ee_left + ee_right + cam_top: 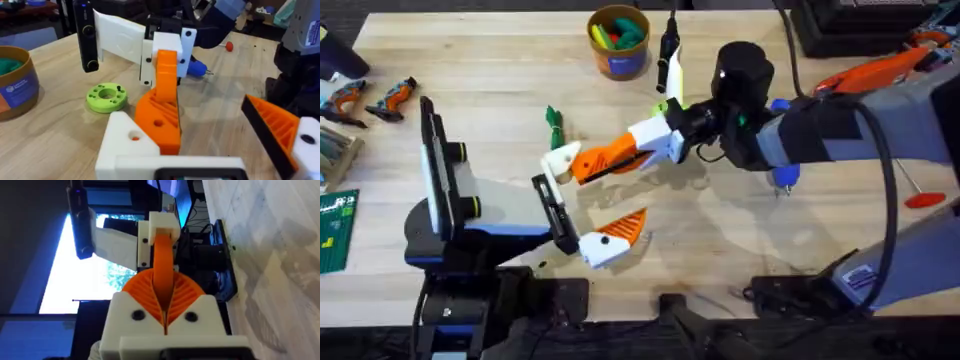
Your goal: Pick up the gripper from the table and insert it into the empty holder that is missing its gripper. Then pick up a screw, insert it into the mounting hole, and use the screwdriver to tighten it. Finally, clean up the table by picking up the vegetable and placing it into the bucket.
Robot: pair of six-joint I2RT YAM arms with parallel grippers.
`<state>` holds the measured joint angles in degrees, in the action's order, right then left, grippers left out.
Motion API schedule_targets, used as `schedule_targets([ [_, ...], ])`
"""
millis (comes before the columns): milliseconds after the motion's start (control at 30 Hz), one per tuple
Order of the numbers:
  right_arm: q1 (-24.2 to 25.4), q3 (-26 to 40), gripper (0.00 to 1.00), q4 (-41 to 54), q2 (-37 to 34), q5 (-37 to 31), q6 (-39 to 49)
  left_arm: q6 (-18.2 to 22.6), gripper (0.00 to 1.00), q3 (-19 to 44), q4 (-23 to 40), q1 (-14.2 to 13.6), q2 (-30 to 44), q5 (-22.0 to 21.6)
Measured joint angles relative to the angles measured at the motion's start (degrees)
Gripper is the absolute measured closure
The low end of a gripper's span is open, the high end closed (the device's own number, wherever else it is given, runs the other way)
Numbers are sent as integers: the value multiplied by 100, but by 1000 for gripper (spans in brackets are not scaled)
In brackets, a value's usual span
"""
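Overhead: right gripper point(582, 166), clamping the small orange wedge-shaped plastic gripper point(605, 159) beside the open left gripper's point(575, 205) white triangular holder point(560, 160) at nine o'clock, could misalign and jam.

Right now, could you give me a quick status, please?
Left gripper open. Right gripper shut on orange gripper tip, at the holder. Nothing in the way.

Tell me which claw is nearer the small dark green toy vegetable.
Left. The left claw has its white finger part just below and beside the vegetable; the right claw reaches in from farther right.
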<state>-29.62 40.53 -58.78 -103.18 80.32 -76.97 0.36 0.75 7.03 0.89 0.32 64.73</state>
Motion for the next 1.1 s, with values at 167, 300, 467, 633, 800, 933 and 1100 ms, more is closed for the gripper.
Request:
schedule_targets([
  [167, -11, 0, 988, -1, -2, -85, -2, -20, 14, 0, 0, 2, 0, -9],
  [300, -22, 0, 988, -2, 0, -137, -2, -39, 14, 0, -4, 2, -1, -41],
  [467, -49, 0, 988, -11, 0, -213, -7, -42, 14, 0, -9, 24, 0, -70],
  [633, -112, 2, 988, -33, -8, -304, -63, -44, 14, 0, -13, 24, -1, -87],
  [800, -183, 186, 988, -52, -198, -313, -121, -90, 15, 0, -11, 24, 0, -92],
  [933, -243, 440, 988, -35, -365, -315, -234, -89, 15, 0, -13, 28, 0, -94],
  [1100, -250, 498, 989, 37, -382, -317, -277, -85, 15, 0, -15, 28, 0, -122],
])
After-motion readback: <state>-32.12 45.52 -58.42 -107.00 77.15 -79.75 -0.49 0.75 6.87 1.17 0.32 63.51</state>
